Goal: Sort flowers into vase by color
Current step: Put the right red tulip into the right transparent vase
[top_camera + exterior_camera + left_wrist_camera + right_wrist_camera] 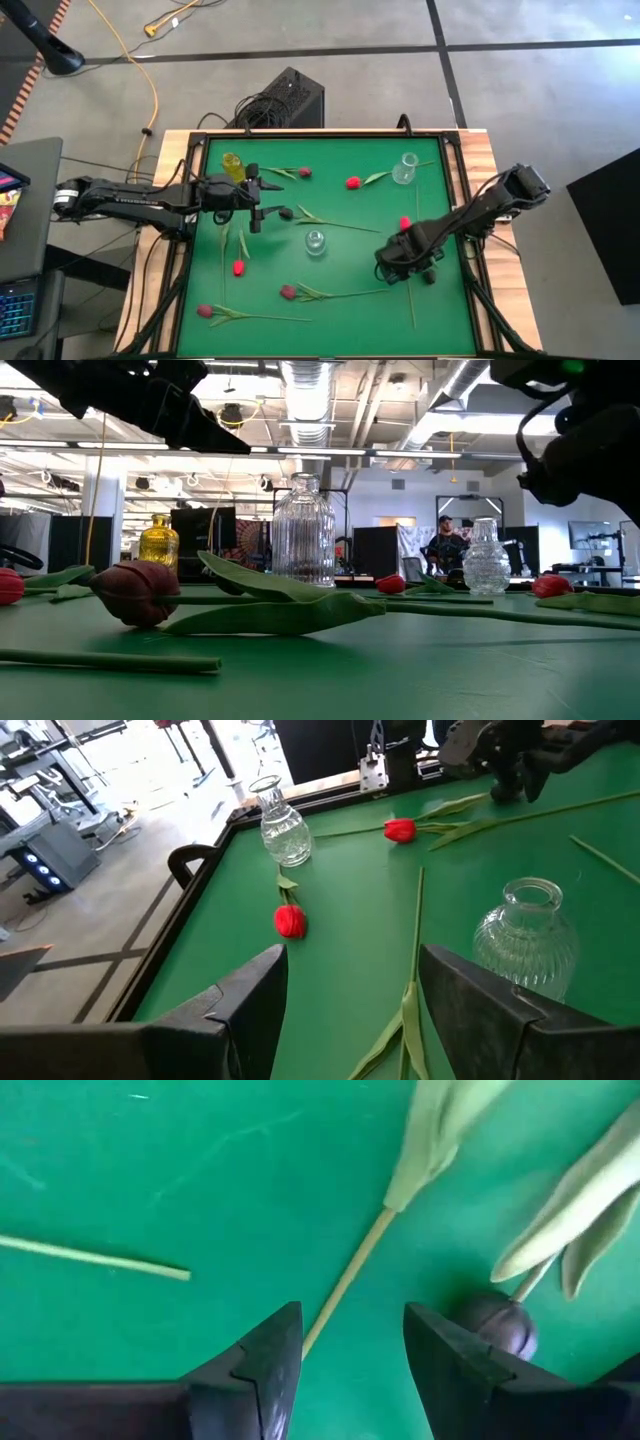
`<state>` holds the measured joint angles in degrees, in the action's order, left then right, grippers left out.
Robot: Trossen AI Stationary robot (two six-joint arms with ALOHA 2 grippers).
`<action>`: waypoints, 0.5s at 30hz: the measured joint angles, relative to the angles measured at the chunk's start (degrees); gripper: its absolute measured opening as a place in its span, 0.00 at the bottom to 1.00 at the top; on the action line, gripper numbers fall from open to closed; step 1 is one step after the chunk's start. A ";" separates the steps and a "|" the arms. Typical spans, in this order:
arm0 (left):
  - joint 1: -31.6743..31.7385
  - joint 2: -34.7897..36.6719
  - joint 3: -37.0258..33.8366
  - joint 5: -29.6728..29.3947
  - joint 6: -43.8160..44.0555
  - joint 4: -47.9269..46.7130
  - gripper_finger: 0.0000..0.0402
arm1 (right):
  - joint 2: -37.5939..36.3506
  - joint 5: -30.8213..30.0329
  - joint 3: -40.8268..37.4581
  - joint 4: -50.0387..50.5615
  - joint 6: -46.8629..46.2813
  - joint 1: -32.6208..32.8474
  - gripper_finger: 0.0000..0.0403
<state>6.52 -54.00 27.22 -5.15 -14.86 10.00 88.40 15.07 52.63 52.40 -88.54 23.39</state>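
Dark tulip bud (498, 1323) beside right tool (352, 1350)

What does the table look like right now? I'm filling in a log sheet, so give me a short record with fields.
surface: green mat
vases: yellow vase, clear ribbed vase, clear round vase; all upright, no flowers in them
flowers: tulips lying scattered on the mat, bright red, crimson and two dark ones
left gripper: open, empty, near the yellow vase
right gripper: open, low over a stem, dark tulip head beside one finger
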 joint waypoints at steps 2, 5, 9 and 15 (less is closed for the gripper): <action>0.00 0.00 0.00 0.00 0.31 0.00 0.54 | 0.00 -0.28 -0.79 -0.19 -1.02 0.37 0.50; 0.00 0.00 0.00 0.02 0.60 -0.02 0.54 | 0.00 -1.09 -2.02 -1.58 -2.01 1.04 0.50; -0.02 0.00 0.00 0.04 0.62 -0.04 0.54 | 0.00 -1.65 -4.15 -5.30 -2.37 1.01 0.50; -0.01 0.00 0.00 0.04 0.63 -0.04 0.54 | 0.00 -3.24 -6.02 -8.09 -3.56 0.46 0.50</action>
<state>6.52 -54.00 27.22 -5.10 -14.23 9.96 88.40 11.83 46.61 44.31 -92.10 23.86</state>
